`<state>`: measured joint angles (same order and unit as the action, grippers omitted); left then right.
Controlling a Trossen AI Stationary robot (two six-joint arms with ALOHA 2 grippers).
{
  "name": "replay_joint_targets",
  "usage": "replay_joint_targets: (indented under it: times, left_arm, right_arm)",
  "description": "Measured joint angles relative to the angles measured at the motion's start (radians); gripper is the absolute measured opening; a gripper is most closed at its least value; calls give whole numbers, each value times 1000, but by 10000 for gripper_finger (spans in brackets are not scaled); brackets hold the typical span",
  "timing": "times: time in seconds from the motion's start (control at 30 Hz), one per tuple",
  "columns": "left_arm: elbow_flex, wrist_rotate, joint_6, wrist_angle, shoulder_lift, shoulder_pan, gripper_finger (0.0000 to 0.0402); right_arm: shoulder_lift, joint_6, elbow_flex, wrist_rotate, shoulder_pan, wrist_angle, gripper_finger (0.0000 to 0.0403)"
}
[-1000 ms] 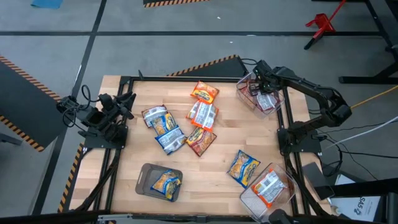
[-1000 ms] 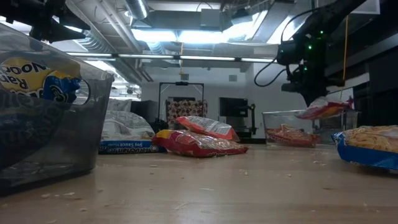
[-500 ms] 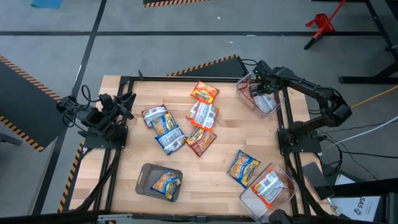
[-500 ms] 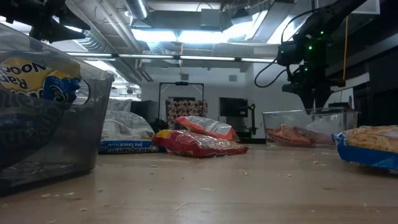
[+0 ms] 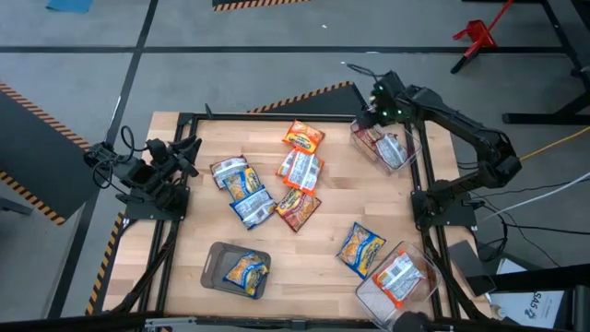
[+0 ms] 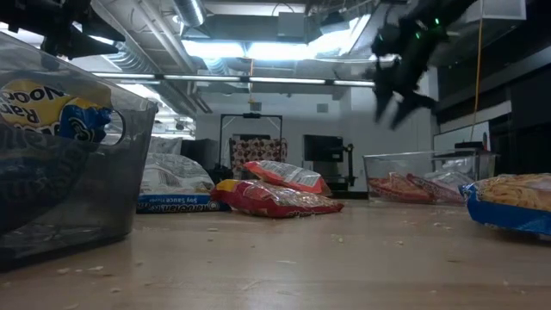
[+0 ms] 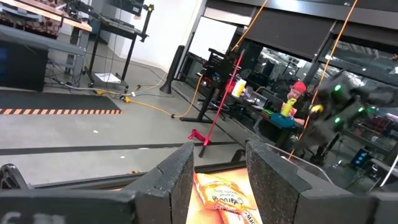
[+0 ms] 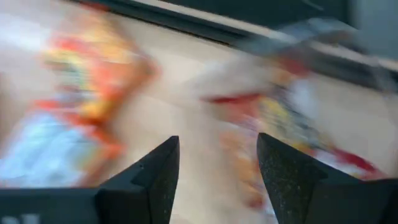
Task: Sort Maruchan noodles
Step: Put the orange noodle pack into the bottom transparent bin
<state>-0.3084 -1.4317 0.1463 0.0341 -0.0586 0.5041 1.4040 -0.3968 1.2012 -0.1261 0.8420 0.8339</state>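
Maruchan noodle packets lie flat on the wooden table: an orange one, a silver-white one, a dark red one and blue-yellow ones. More packets lie in the clear bin at the far right. My right gripper hangs open above that bin's far left corner, with nothing between its fingers. My left gripper waits open at the table's left edge, pointing level.
A grey tray at the near edge holds a blue-yellow packet. A second clear bin at the near right corner holds a silver-white packet. Bare wood lies between the middle pile and the right bins. A black frame borders the table.
My right gripper has opened and let go of a red-and-white packet, which has dropped into the far right bin. The gripper has then risen clear of the bin, swung toward the far edge and tipped.
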Motion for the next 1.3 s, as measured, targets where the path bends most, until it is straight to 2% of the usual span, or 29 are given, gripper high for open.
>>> replay_joint_targets:
  times: [0.07, 0.17, 0.43, 0.57, 0.67, 0.87, 1.03, 1.13, 1.3]
  left_arm:
    - [0, 0, 0, 0, 0, 0, 140]
    - [0, 2, 0, 0, 0, 0, 140]
    - [0, 10, 4, 0, 0, 0, 140]
    - [0, 12, 4, 0, 0, 0, 140]
    - [0, 12, 3, 0, 0, 0, 140]
    - [1, 12, 0, 0, 0, 0, 140]
    - [1, 12, 0, 0, 0, 0, 140]
    - [1, 12, 0, 0, 0, 0, 140]
    - [1, 12, 0, -7, 0, 0, 140]
  right_arm:
    - [0, -18, 40, -57, -56, -42, 200]
    - [20, -45, 78, -59, -172, -148, 200]
    - [141, -5, 93, 77, -480, -434, 200]
    - [233, 102, 93, 161, -604, -489, 200]
    - [298, 174, 93, 207, -672, -501, 216]
    - [412, 306, 132, 225, -743, -545, 312]
    - [500, 509, 228, 312, -772, -507, 388]
    - [551, 591, 292, 313, -771, -452, 394]
    - [609, 623, 352, 292, -769, -335, 372]
